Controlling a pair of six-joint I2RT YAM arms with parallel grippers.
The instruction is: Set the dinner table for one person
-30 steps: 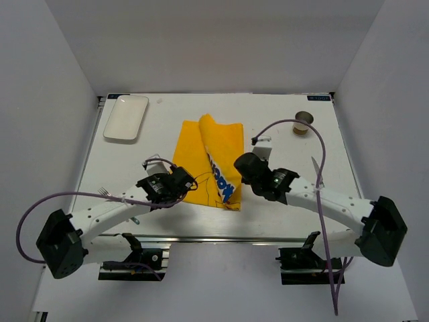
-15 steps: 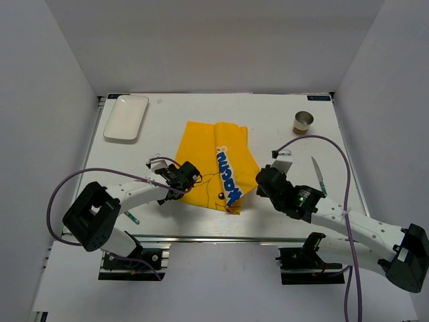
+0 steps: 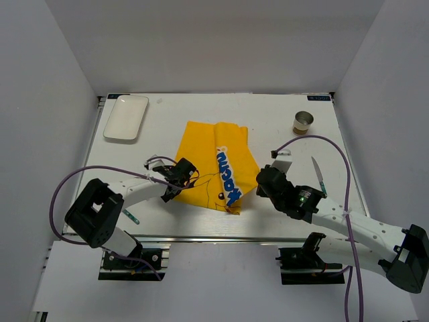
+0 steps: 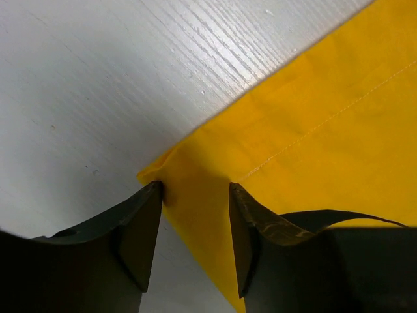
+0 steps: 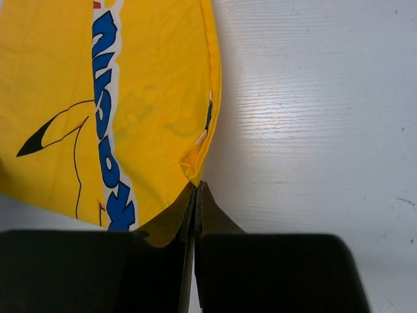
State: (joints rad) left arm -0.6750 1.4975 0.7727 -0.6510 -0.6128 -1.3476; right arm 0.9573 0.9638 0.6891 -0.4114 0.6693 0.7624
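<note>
A yellow cartoon-printed cloth mat (image 3: pixel 204 154) lies partly unfolded in the middle of the white dinner table (image 3: pixel 281 127). My left gripper (image 3: pixel 175 184) is low at the mat's near-left corner. In the left wrist view its jaws (image 4: pixel 195 189) stand apart with that yellow corner (image 4: pixel 313 117) between them, and the left finger touches the fold. My right gripper (image 3: pixel 257 180) is at the mat's right edge. In the right wrist view it (image 5: pixel 197 184) is shut, and the bunched corner of the mat (image 5: pixel 150 98) sits at its tips.
A white rounded plate (image 3: pixel 126 117) rests at the far left corner and a small metal cup (image 3: pixel 303 122) at the far right. A knife (image 3: pixel 318 174) lies right of the right arm. A teal-handled utensil (image 3: pixel 131 217) lies near the front left edge.
The right gripper pulled the mat's folded flap over to the right, then stayed still. The left gripper moved onto the mat's near-left corner and its jaws narrowed around it.
</note>
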